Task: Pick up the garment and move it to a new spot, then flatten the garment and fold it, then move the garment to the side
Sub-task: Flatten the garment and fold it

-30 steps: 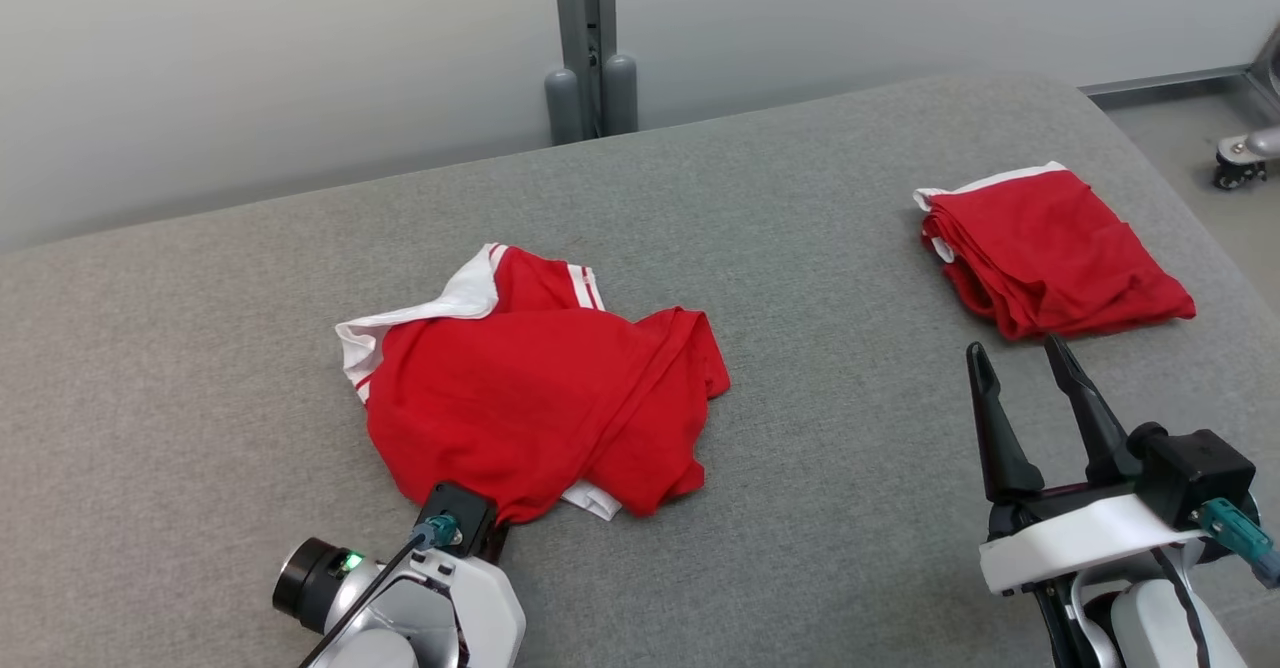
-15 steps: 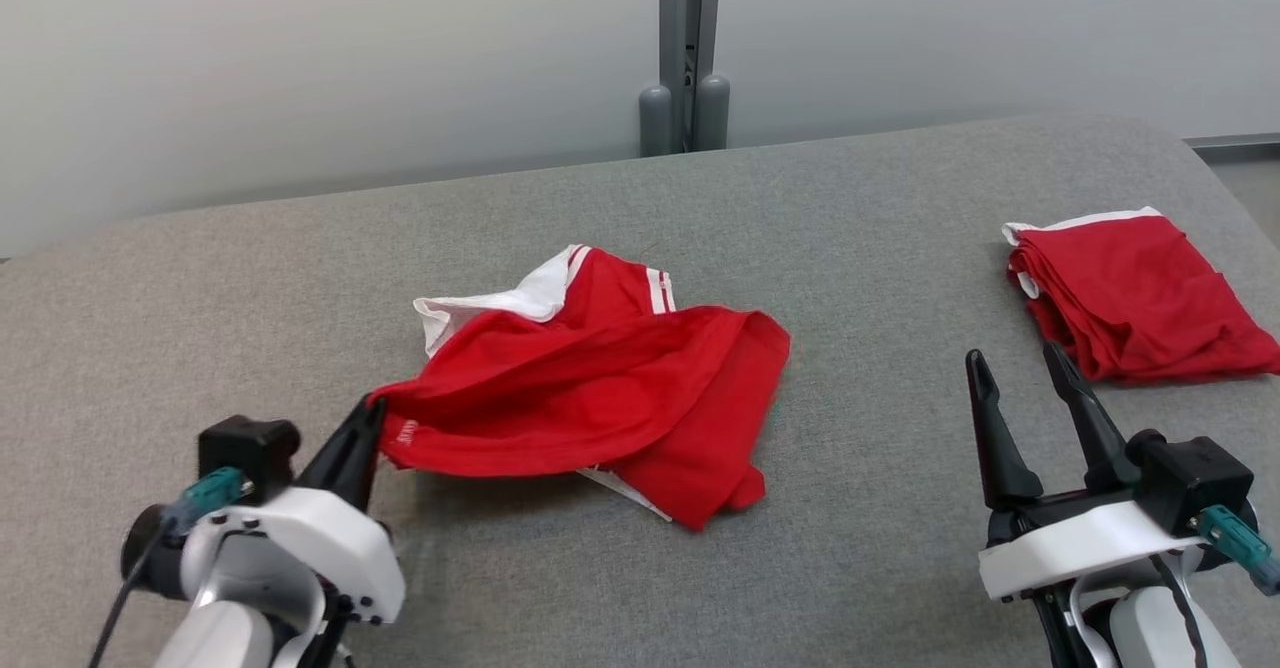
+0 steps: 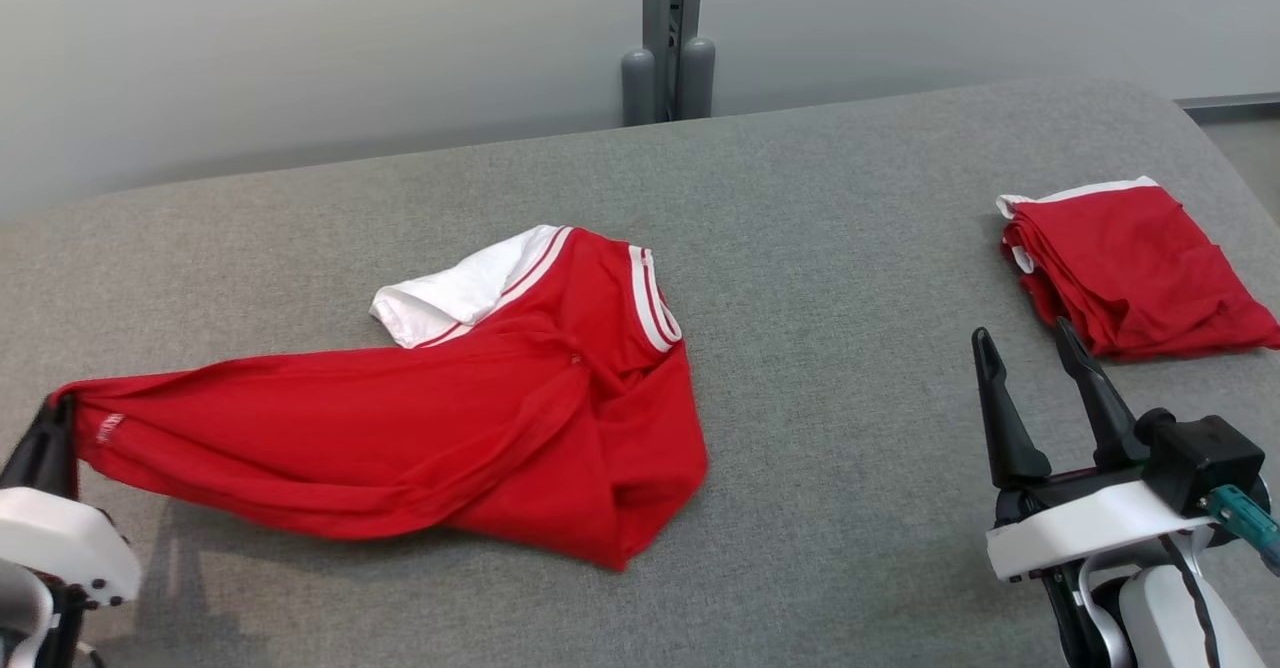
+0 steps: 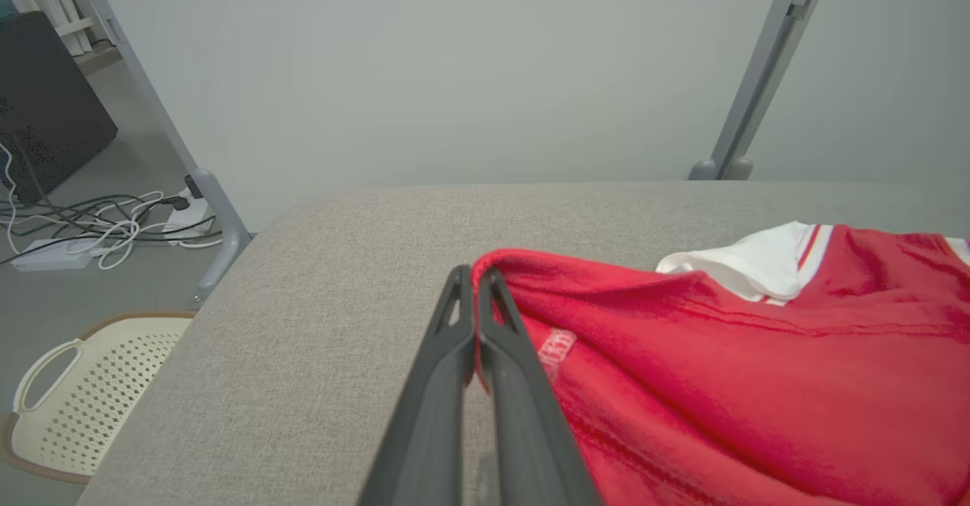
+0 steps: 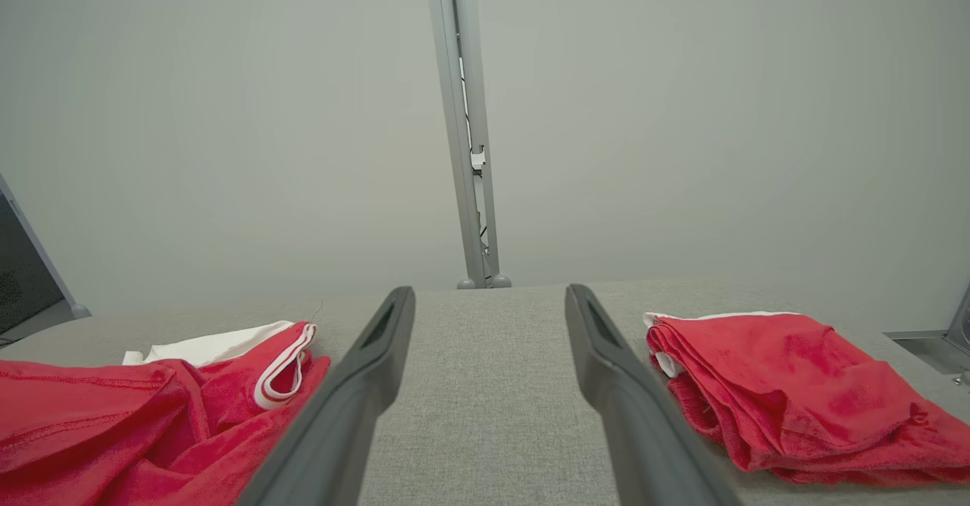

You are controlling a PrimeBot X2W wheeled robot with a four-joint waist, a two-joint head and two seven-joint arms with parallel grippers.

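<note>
While my left gripper (image 4: 476, 282) clamps the garment (image 3: 450, 418) by its hem, well left of the folded pile (image 3: 1130, 273), my right gripper (image 3: 1028, 338) gapes empty beside it: the move looks underway; flattening, folding remain.

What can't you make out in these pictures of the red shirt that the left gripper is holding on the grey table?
- Head view: the left gripper is cut off by the left edge, so how much hem it pinches is unclear.
- Left wrist view: the pale mark on the garment is too blurred to read.
- Head view: the garment's own folds hide any second sleeve.
- Head view: the folded garment hides its shape in its layers.
</note>
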